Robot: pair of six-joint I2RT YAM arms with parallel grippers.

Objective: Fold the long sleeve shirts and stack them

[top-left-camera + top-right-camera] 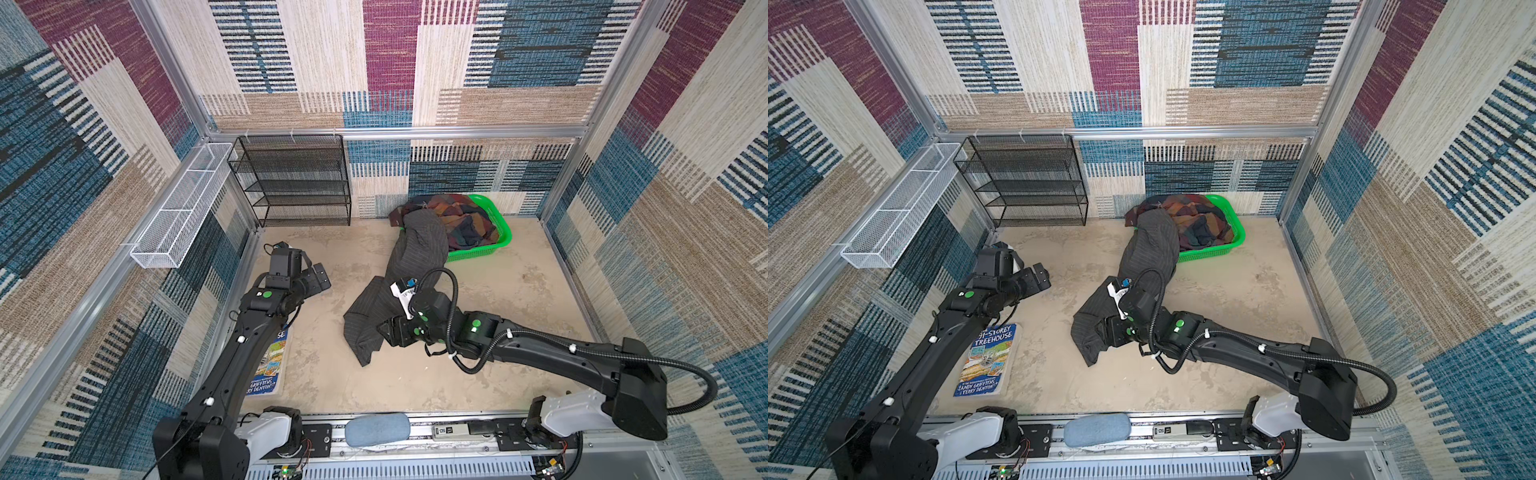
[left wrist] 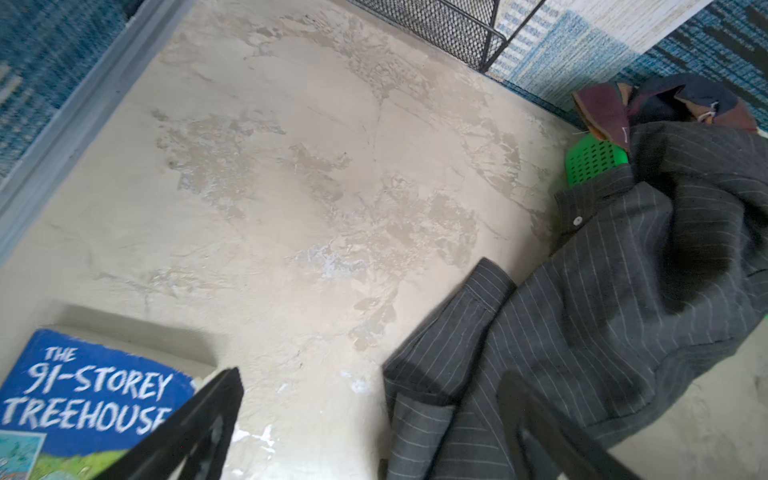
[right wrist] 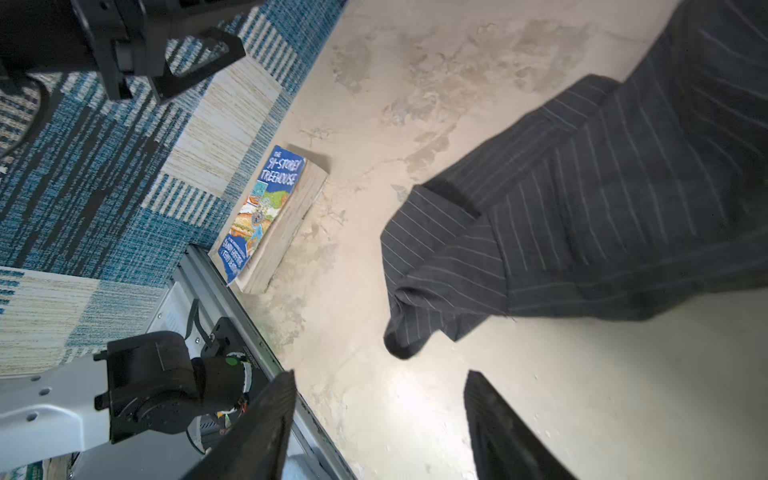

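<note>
Currently the pinstriped grey shirt [image 1: 415, 249] is sprawling unfolded on the worktop [image 1: 519, 311]. Its far end is draping over the rim of the green basket [image 1: 478, 250] and its near end is lying crumpled around the middle. The plaid shirt [image 1: 453, 216] is sitting bunched inside that basket, at the far edge toward the right corner. The right gripper [image 3: 380, 374] is hanging low at the grey shirt's near end, fingers standing apart with nothing between them (bare worktop is showing in the gap in the right wrist view). The left gripper [image 1: 319, 277] is hovering near the left edge, fingers spread wide and gripping nothing, apart from both shirts. A book [image 1: 986, 357] is lying along the left edge, toward the front corner.
</note>
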